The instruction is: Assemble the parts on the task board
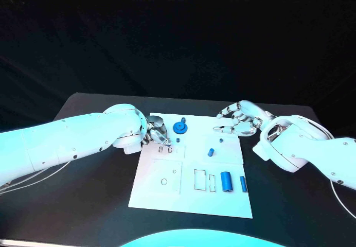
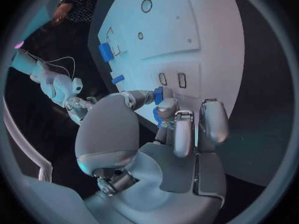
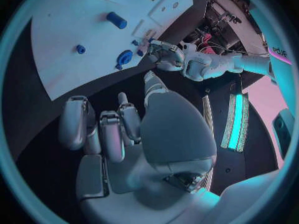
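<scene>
Parts lie scattered over the task board (image 1: 159,193), the white plate in the middle of the black tabletop (image 1: 89,206). A round blue knob (image 1: 179,127) stands near the far edge, a small blue peg (image 1: 211,152) lies mid-board, and a larger blue cylinder (image 1: 227,182) rests beside a thin blue bar (image 1: 243,183) toward the near right. They look laid out loose, beside the outlined slots they seem meant for.

The left robot hand (image 1: 154,133) sits at the board's left edge, just beside the knob, fingers curled in. The left wrist view shows something blue (image 2: 158,95) tucked just past its fingertips (image 2: 184,129); whether it is pinched or merely behind them, I cannot tell.

The right robot hand (image 1: 238,121) hovers over the board's far right corner, fingers loosely bent and apart, nothing in them that I can make out. It seems to be waiting its turn.

The slot outlines can be roughly matched to parts.
</scene>
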{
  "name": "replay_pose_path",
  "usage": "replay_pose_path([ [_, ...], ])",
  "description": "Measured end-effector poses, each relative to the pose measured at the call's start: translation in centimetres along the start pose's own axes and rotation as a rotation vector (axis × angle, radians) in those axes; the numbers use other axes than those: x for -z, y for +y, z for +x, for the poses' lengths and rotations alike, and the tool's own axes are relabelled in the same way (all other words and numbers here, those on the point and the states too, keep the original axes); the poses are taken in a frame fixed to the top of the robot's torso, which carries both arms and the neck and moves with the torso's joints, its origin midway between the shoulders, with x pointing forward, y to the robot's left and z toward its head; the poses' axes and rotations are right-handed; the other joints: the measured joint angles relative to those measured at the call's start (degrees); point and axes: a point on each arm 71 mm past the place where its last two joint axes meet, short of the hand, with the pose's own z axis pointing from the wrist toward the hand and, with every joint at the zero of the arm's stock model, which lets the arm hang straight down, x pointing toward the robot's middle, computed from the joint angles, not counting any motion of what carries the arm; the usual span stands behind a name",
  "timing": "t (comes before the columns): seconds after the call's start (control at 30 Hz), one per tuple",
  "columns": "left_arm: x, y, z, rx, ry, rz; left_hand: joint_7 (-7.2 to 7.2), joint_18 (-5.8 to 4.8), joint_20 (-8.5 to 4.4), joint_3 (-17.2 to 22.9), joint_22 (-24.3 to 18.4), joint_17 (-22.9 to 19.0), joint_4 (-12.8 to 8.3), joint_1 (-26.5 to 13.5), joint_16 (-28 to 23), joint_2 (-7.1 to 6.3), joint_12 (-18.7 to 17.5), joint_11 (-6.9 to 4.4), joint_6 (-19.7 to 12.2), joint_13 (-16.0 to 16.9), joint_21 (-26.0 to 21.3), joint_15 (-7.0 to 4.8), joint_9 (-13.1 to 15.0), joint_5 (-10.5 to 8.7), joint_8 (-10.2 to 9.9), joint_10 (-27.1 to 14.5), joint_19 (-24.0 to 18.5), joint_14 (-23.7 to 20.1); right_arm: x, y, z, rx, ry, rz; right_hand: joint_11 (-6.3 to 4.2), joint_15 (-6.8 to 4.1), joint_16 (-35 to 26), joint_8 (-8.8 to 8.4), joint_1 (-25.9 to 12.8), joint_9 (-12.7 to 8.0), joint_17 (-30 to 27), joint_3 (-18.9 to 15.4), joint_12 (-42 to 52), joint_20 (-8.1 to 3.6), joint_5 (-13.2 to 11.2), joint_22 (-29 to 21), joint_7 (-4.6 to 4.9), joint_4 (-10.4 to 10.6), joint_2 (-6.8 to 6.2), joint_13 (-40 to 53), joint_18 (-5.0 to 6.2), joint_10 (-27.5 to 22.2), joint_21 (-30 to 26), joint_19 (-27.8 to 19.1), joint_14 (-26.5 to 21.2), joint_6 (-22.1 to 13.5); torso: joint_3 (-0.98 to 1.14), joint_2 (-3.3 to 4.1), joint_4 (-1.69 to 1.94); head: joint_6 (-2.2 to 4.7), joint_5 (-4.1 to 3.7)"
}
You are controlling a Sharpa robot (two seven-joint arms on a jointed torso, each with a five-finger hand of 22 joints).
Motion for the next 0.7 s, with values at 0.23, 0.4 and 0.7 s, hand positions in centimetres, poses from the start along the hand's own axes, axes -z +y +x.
replay_pose_path([
  [0.23, -0.2, -0.1, 0.5, -0.037, -0.012, -0.003, -0.07, 0.01, -0.11, 0.0, 0.22, 0.0, 0.0, -0.45, 0.0, 0.01, 0.19, -0.04, 0.49, 0.15, 0.0, -0.21, 0.0, 0.0, 0.27, 0.36, 0.11, 0.21, 0.0, 0.0, 0.0, 0.0, 0.0, 0.0, 0.0, 0.0, 0.0, 0.0, 0.0, 0.0, 0.0, 0.0, 0.0, 0.0, 0.0, 0.0, 0.0, 0.0, 0.0, 0.0, 0.0, 0.0, 0.0, 0.0, 0.0, 0.0, -0.04, 0.07, -0.05, -0.22, 0.05],
  [0.4, -0.3, -0.3, 0.8, -0.054, -0.011, -0.002, -0.08, 0.01, -0.2, 1.18, 0.36, 0.0, -1.5, -1.34, 0.0, -0.28, 0.21, -0.19, 0.51, 0.31, 0.0, -0.21, 0.0, -0.01, 0.28, 0.62, 0.2, 0.21, 0.0, 0.0, 0.0, 0.0, 0.001, 0.0, 0.0, 0.0, 0.0, 0.0, 0.0, 0.0, -0.01, 0.0, 0.0, 0.0, 0.0, -0.01, 0.0, 0.0, 0.0, -0.01, 0.0, 0.0, 0.0, 0.0, 0.0, 0.0, -0.06, 0.1, -0.06, -0.4, -0.06],
  [0.7, -0.4, -0.6, 1.1, -0.071, -0.011, 0.001, -0.31, 0.01, -0.3, 0.96, 1.28, 0.0, -1.76, -1.66, -0.01, -0.16, 0.85, -0.52, 1.14, 1.01, 0.4, -0.41, 0.0, -0.01, 0.28, 1.35, 0.72, 0.0, 0.1, -0.1, 0.0, 0.001, 0.002, 0.003, 0.0, 0.0, 0.0, 0.24, 0.22, -0.05, -0.01, 0.0, 0.0, 0.0, 0.0, -0.01, -0.18, 0.0, 0.22, -0.01, 0.0, 0.0, 0.0, 0.0, 0.0, 0.18, -0.07, 0.12, -0.05, -0.58, -0.42],
])
